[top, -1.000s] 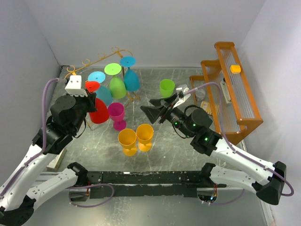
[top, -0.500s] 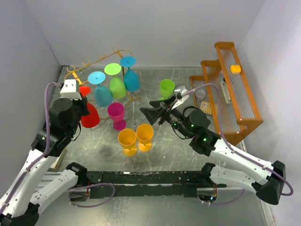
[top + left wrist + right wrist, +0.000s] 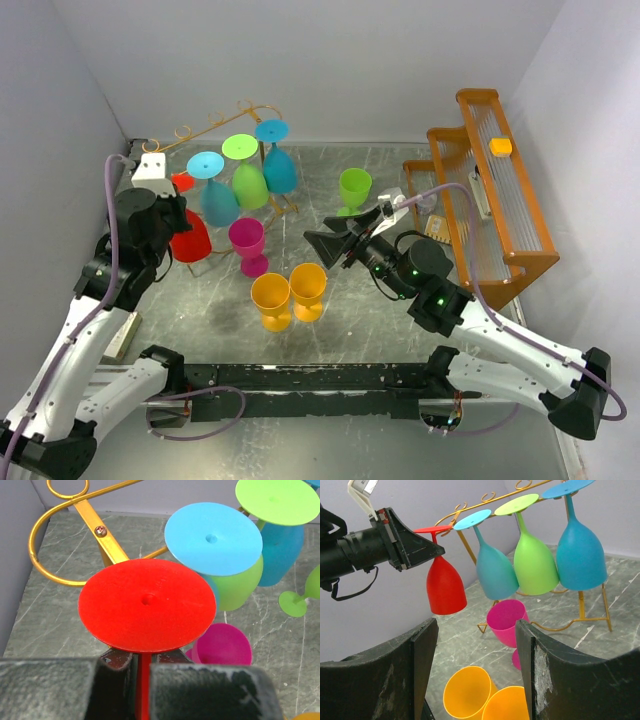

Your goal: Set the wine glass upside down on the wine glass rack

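No readable text, label, brand, number or sign on any surface in these views.

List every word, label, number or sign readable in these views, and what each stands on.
No text can be read in any view.
Red wine glass, wine glass rack: no print.
Yellow piece on the wooden rack, white block: too small to tell.
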